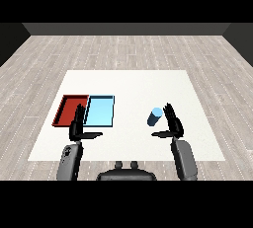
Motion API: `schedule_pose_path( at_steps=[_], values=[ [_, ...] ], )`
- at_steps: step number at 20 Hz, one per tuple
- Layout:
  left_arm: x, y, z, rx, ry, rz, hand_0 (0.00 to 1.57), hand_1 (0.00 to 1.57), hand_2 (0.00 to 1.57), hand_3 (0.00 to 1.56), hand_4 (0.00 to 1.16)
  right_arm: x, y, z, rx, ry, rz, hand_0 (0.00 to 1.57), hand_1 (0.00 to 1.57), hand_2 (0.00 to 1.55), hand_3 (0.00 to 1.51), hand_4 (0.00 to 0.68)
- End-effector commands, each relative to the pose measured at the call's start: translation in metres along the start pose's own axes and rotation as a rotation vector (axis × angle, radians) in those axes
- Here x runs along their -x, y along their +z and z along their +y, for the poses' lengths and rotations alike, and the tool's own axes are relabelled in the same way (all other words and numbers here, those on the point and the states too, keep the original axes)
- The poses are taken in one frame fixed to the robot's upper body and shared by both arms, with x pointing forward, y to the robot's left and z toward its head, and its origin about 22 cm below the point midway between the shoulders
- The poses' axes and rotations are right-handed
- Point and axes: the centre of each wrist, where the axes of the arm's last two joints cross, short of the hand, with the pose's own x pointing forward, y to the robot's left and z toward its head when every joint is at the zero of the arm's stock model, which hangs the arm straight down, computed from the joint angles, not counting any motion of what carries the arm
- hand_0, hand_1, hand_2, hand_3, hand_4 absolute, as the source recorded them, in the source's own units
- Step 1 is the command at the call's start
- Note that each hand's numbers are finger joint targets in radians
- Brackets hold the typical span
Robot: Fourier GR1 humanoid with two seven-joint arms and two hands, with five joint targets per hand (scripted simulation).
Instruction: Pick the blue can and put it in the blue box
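1. Right hand (pixel 173 123): fingers straight, thumb out to the side — spread wide, holding nothing.
2. Blue can (pixel 154 117) stands upright on the white table (pixel 133 86), just left of those fingers; can't tell if touching.
3. Left hand (pixel 78 126): fingers straight too, empty — over the near edges of the trays.
4. Light blue tray (pixel 100 111) sits beside the red tray (pixel 69 109), well left of the can.

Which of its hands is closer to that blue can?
The right hand. It stands open just beside the blue can, on the can's right. The left hand is far off, in front of the two trays.
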Motion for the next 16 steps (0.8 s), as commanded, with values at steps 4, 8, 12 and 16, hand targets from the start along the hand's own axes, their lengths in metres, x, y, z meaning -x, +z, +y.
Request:
schedule_pose_path(
  at_steps=[4, 8, 12, 16],
  values=[
    [-0.009, 0.010, -0.006, -0.027, -0.005, 0.000, 0.00, 0.00, 0.00, 0.00, 0.00, 0.009, -0.004, -0.016, 0.025, 0.012, 0.007, 0.00, 0.00, 0.00, 0.00, 0.000],
    [-0.002, 0.007, 0.007, -0.011, -0.010, -0.010, 0.00, 0.00, 0.00, 0.00, 0.00, -0.004, -0.014, -0.022, 0.011, -0.024, 0.037, 0.00, 0.00, 0.00, 0.00, 0.000],
    [0.000, 0.015, -0.002, 0.001, -0.015, 0.008, 0.00, 0.00, 0.00, 0.00, 0.00, 0.034, -0.009, -0.020, 0.061, -0.018, 0.089, 0.00, 0.00, 0.00, 0.00, 0.000],
    [0.006, 0.005, 0.003, 0.007, 0.001, 0.002, 0.00, 0.00, 0.00, 0.00, 0.00, 0.034, -0.026, -0.009, 0.077, -0.043, 0.136, 0.00, 0.00, 0.00, 0.00, 0.000]
  ],
)
